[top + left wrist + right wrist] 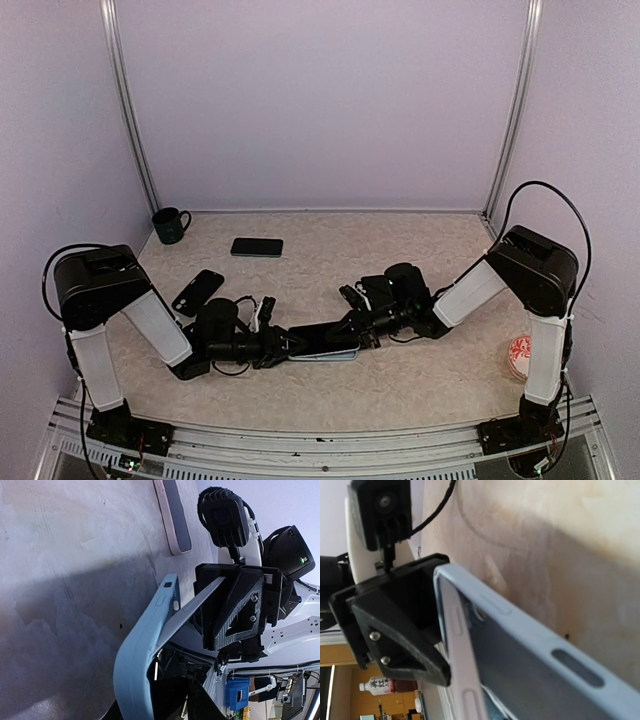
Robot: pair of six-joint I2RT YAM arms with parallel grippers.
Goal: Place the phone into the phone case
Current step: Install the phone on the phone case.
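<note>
The light blue phone case [137,655] is tilted up off the table, and my left gripper [283,346] is shut on its near end. The phone [192,607], a thin grey slab, slants into the open side of the case. My right gripper [352,328] is shut on the phone's far end; its black fingers [235,605] show in the left wrist view. In the right wrist view the phone's pale edge [460,645] lies along the case's inner wall [545,655], with the left gripper's finger [400,625] at the far end. In the top view both meet at the table's front middle [322,343].
A dark green mug [170,225] stands at the back left. A black phone [257,247] lies behind the arms, and another dark phone [197,291] lies just behind the left arm. A red-and-white round object [519,355] sits at the right edge.
</note>
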